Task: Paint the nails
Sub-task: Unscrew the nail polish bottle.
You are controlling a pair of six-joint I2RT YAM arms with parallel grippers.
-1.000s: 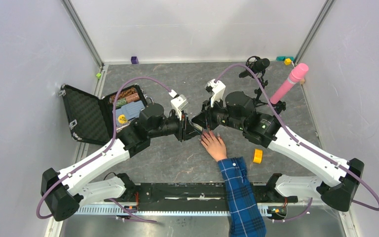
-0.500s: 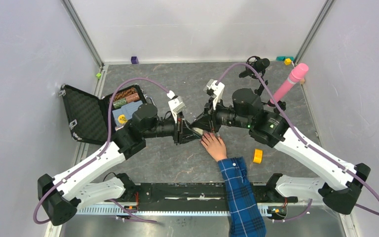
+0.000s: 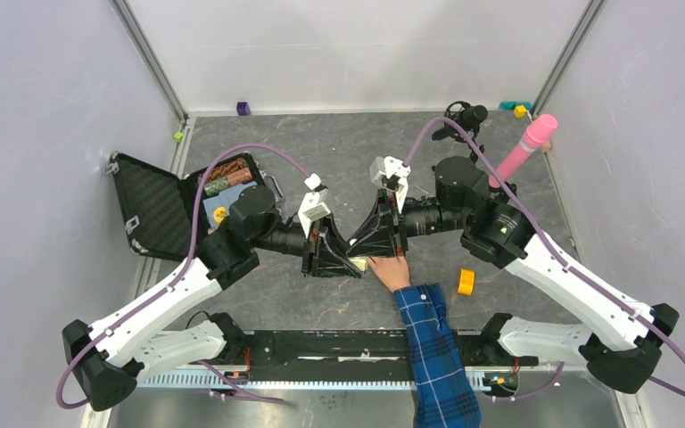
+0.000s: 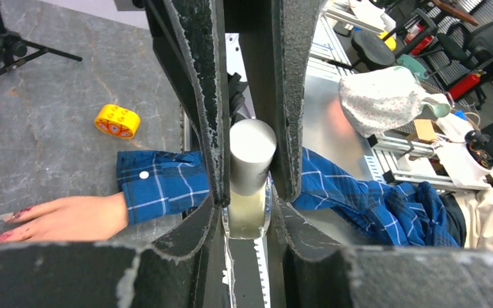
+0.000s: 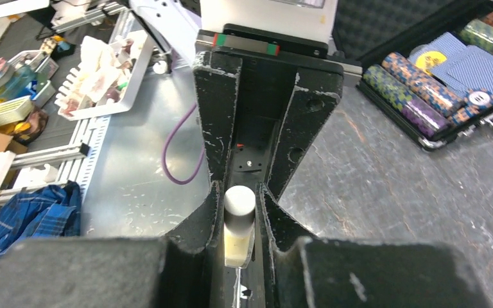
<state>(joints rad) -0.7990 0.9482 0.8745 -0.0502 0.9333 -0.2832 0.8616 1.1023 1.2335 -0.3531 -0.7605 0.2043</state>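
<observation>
A small white bottle (image 3: 358, 264) with a silver cap (image 4: 251, 149) and a pale glass body stands between both grippers. My left gripper (image 3: 350, 262) is shut on its body (image 4: 247, 215). My right gripper (image 3: 367, 257) meets it from the opposite side and is shut on the same bottle (image 5: 237, 224). A pale hand (image 3: 392, 272) with a blue plaid sleeve (image 3: 433, 339) lies flat just right of the bottle. In the top view its fingertips are hidden under the grippers. Dark-pinkish nails (image 4: 14, 214) show at the left edge of the left wrist view.
An open black case (image 3: 156, 209) with poker chips and cards (image 5: 436, 83) lies at the left. A yellow piece (image 3: 466, 282) lies right of the sleeve. A pink cylinder (image 3: 522, 150) and a small tripod (image 3: 462, 120) stand at the back right.
Both grippers have swung toward the near edge and risen, closing in together on the bottle over the fingertips. The hand has stayed in place.
</observation>
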